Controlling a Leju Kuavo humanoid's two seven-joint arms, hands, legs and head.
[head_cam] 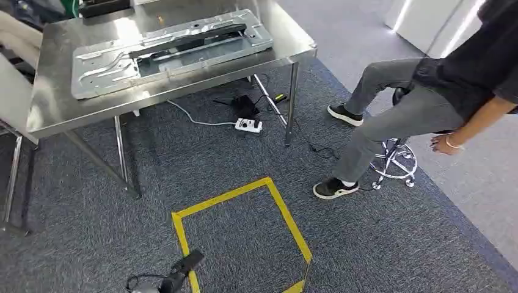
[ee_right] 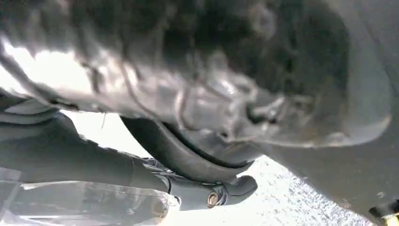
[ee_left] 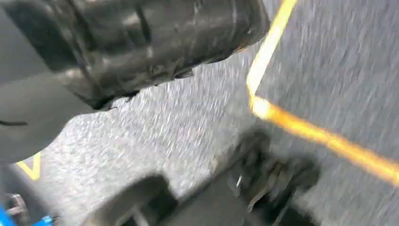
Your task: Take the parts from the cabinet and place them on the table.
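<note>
Grey carpet [head_cam: 91,238]; one steel table [head_cam: 55,91], one metal panel [head_cam: 177,52]. Both hands' finger state: cannot tell.

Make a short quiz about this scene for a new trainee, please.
1. True or false: the metal panel lies on the steel table.
2. What marks the carpet in front of the table? A) yellow tape square B) red circle C) white arrow
3. Fill in: the white power strip lies ___ the table.

Key: 1 true. 2 A, the yellow tape square. 3 under.
</note>
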